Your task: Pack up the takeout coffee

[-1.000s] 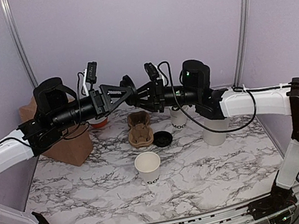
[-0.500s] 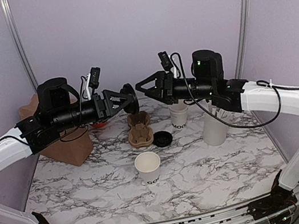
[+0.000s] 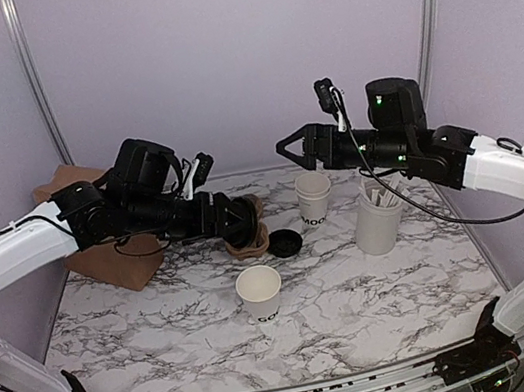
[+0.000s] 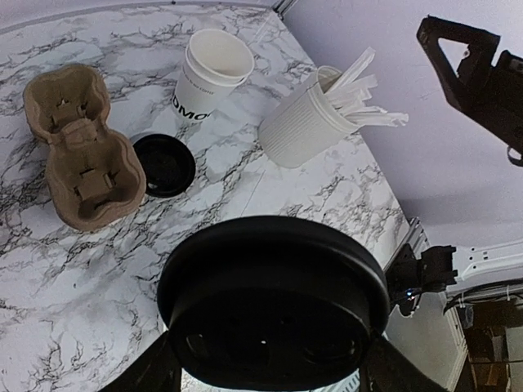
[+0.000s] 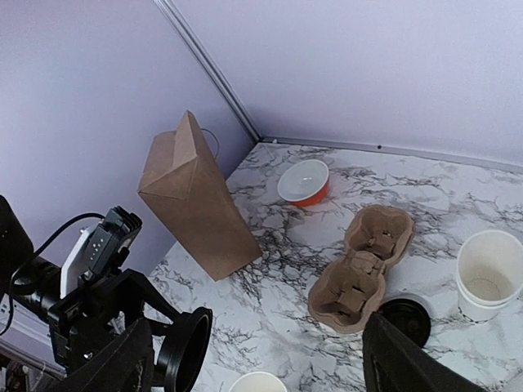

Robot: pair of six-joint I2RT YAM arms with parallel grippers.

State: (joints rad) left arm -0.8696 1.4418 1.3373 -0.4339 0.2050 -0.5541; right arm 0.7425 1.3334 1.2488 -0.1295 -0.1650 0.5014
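Observation:
The takeout coffee's white paper cup with dark lettering stands open-topped at mid table; its rim shows at the bottom of the right wrist view. My left gripper is shut on a round black lid, holding it well above the table; the same lid shows in the right wrist view. My right gripper hangs open and empty in the air, above the stacked cups and apart from the lid. A second black lid lies flat on the table.
A brown cardboard cup carrier lies behind the open cup. Stacked lidless white cups and a ribbed white cup of utensils stand right of it. A brown paper bag stands at the back left, an orange bowl beside it.
My right gripper has opened, let go of the lid and drawn back to the right. My left arm has swung the lid down toward the carrier.

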